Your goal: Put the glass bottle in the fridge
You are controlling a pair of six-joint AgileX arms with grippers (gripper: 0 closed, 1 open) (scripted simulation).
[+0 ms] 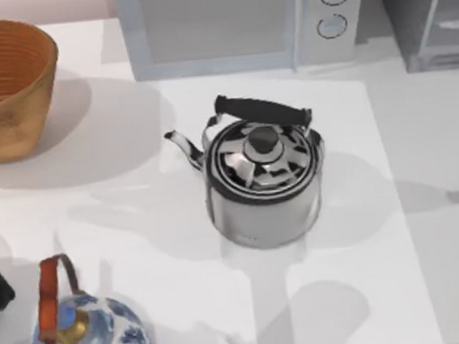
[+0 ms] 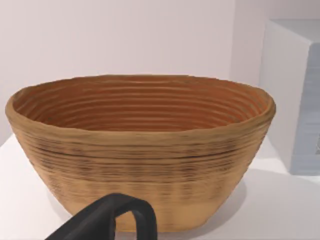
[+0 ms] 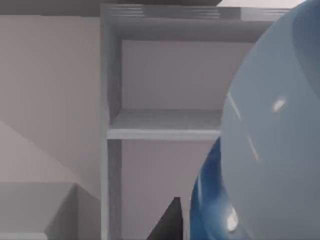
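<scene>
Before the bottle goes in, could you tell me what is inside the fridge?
The right wrist view shows the fridge open, with one pale shelf and bare compartments above and below. The glass bottle, close to the camera, covers the interior's other side.

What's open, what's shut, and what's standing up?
fridge: open, shelf showing.
microwave: door shut.
kettle: upright, lid on.
basket: upright, empty.
teapot: upright.
glass bottle: held by the right gripper in front of the fridge, not yet inside.
left gripper: parked by the basket.
</scene>
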